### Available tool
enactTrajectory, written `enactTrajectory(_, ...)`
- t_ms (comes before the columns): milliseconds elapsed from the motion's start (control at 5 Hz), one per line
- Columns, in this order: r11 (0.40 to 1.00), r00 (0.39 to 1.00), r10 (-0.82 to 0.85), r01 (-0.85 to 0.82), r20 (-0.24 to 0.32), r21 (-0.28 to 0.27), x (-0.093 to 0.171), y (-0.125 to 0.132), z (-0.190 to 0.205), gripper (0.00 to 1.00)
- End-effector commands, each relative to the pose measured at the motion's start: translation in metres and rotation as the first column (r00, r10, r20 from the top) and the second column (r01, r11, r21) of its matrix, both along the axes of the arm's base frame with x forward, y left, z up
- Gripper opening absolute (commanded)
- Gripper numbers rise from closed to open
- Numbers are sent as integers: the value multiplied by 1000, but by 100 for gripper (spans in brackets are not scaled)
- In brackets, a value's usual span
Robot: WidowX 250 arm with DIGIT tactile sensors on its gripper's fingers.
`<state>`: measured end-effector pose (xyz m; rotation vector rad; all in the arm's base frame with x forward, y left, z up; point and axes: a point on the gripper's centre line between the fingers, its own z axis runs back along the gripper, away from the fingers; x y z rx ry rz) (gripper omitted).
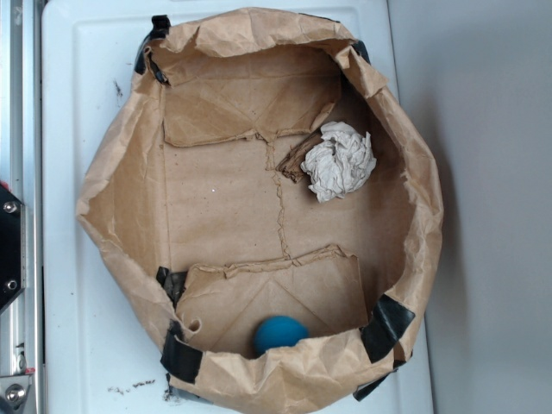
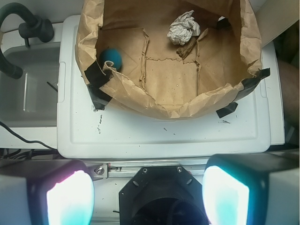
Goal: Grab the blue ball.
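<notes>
A small teal-blue ball [image 1: 279, 333] sits inside a crumpled brown paper bag [image 1: 121, 198], against its wall, well apart from a crumpled white paper wad [image 1: 340, 161]; the robot gripper [image 2: 147, 197] waits outside, fingers spread, empty

Paper bag [image 1: 259, 216] (taped) on white lid [image 1: 86, 259]

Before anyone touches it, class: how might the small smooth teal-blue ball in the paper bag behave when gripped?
The small smooth teal-blue ball is round, so it would probably roll if nudged. Its smooth surface may slip between fingers. The crumpled brown paper bag wall beside it may stop it.
</notes>
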<state>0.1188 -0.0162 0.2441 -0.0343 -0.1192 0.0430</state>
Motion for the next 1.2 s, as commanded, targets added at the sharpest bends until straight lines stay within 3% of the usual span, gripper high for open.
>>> enactTrajectory(0,1000,1000,0,0,0,0,0,0,0,100)
enactTrajectory(200,997,993,47,-54,111,55,41,-3,-4,100)
enactTrajectory(400,997,993,72,-75,89,31,81,10,-8,100)
enactTrajectory(600,994,992,-105,105,66,9,103,12,-25,100)
enactTrajectory(800,937,929,-346,349,-133,-6,127,13,-61,100)
enactTrajectory(1000,937,929,-346,349,-133,-6,127,13,-61,100)
